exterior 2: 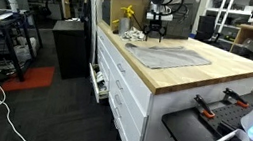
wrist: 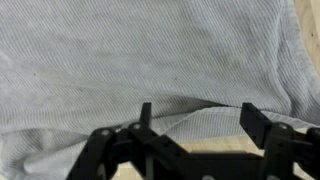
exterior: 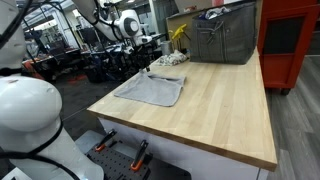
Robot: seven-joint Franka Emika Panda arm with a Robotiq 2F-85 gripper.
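Observation:
A grey cloth (exterior: 150, 88) lies flat on the light wooden tabletop (exterior: 220, 105), near its left edge. In both exterior views my gripper (exterior: 144, 67) hangs over the cloth's far edge (exterior 2: 155, 47). The wrist view looks straight down on the cloth (wrist: 150, 55), which fills most of the picture, with a raised fold running between the fingers. My gripper (wrist: 197, 122) stands open, its two black fingertips (wrist: 250, 118) spread wide on either side of that fold. Nothing is gripped between them. A strip of bare wood (wrist: 215, 150) shows under the cloth's edge.
A grey bin (exterior: 225, 35) and a yellow object (exterior: 178, 33) stand at the back of the table. A red cabinet (exterior: 290, 40) stands beyond it. White drawers (exterior 2: 128, 91) face the floor, with black clamps (exterior 2: 212, 106) at the table's near end.

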